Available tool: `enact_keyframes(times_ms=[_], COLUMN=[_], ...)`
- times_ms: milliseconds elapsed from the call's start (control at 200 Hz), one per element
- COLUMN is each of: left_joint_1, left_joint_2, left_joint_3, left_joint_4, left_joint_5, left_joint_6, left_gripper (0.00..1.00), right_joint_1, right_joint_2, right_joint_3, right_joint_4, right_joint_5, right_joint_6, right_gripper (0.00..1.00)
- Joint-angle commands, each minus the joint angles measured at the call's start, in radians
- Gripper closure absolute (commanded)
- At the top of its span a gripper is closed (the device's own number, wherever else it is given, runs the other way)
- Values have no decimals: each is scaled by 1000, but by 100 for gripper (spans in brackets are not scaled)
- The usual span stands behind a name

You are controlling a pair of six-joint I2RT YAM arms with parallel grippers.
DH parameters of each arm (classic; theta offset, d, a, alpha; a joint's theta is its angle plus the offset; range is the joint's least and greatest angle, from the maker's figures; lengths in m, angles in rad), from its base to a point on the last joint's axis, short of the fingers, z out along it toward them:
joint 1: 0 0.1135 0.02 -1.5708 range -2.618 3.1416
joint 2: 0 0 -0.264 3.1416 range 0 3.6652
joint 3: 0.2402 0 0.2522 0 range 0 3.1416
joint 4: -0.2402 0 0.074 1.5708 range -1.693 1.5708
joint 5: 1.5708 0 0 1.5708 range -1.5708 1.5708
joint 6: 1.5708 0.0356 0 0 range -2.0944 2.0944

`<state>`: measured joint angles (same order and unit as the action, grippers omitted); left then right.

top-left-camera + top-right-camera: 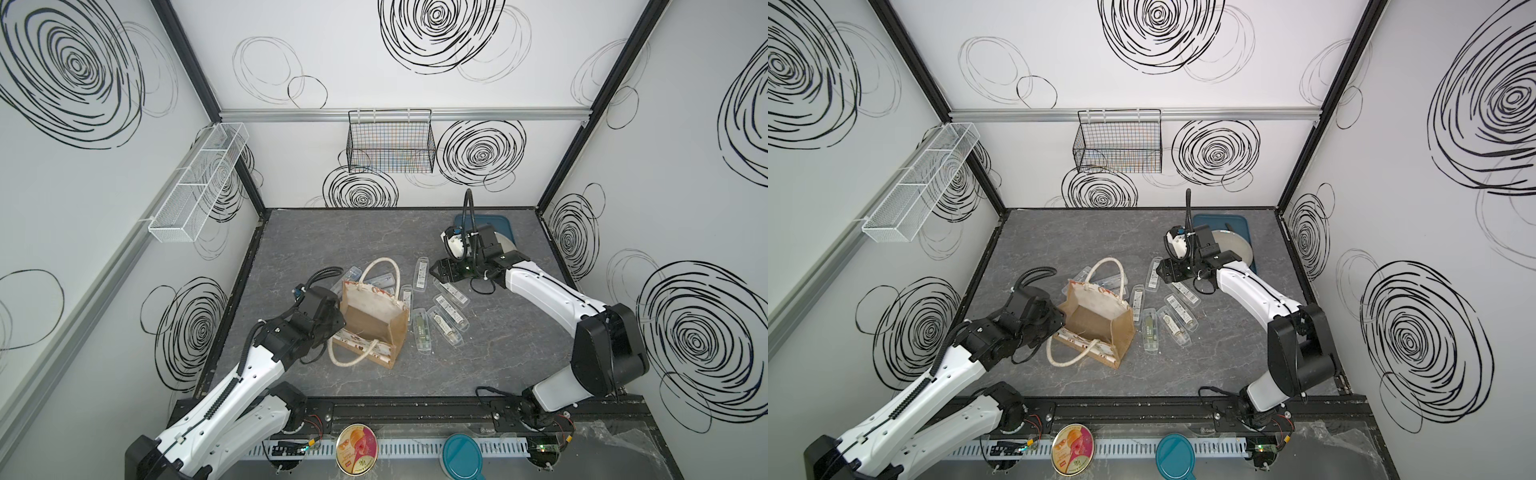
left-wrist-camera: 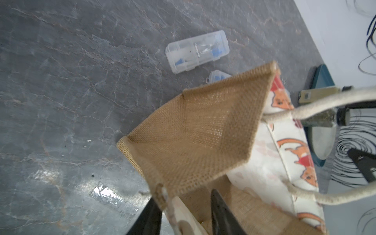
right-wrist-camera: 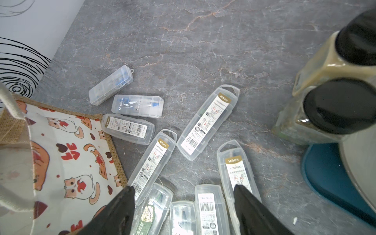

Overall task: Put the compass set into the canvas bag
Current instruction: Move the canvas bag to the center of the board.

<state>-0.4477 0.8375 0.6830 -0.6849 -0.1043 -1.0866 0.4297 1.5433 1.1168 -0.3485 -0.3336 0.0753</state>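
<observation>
**Canvas bag** (image 1: pixel 399 334): boxy and open-topped, stood mid-counter (image 1: pixel 498 357). The sides are coarse tan burlap; the cream panels are printed with orange cats. Thick white rope handles (image 1: pixel 386 266) are fitted.

**Left tool** (image 2: pixel 183 197): set astride the bag's rim, one finger inside and one outside. Whether the rim is pinched cannot be told.

**Compass sets** (image 1: pixel 445 332): slim clear plastic cases with rounded ends and barcode labels. They are scattered flat just beside the bag, on the side away from the left tool.

**Right tool** (image 3: pixel 183 187): held above those cases, jaws spread wide, nothing gripped.

**Teal tray** (image 1: pixel 500 220): placed beyond the cases, well apart from the bag.
</observation>
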Motion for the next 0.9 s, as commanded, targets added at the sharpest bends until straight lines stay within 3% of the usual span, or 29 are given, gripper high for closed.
enact_keyframes(times_ms=[0, 150, 335, 580, 776, 896], left_joint_1=[96, 214, 266, 353, 363, 364], left_joint_2=[31, 138, 309, 519, 672, 668], left_joint_3=[-8, 30, 148, 355, 488, 522], left_joint_4=[102, 154, 186, 154, 119, 103], left_joint_5=[93, 183, 240, 301, 332, 310], left_joint_6=[128, 296, 456, 641, 744, 752], left_gripper=[71, 84, 96, 97, 88, 59], right_joint_1=[-3, -21, -30, -38, -38, -38], right_joint_2=[-17, -7, -8, -16, -20, -21], right_joint_3=[-6, 7, 5, -29, -65, -83], right_joint_4=[-44, -66, -91, -127, -126, -125], right_joint_5=[20, 57, 111, 220, 254, 265], right_joint_6=[22, 62, 91, 138, 150, 148], right_gripper=[21, 22, 22, 22, 22, 22])
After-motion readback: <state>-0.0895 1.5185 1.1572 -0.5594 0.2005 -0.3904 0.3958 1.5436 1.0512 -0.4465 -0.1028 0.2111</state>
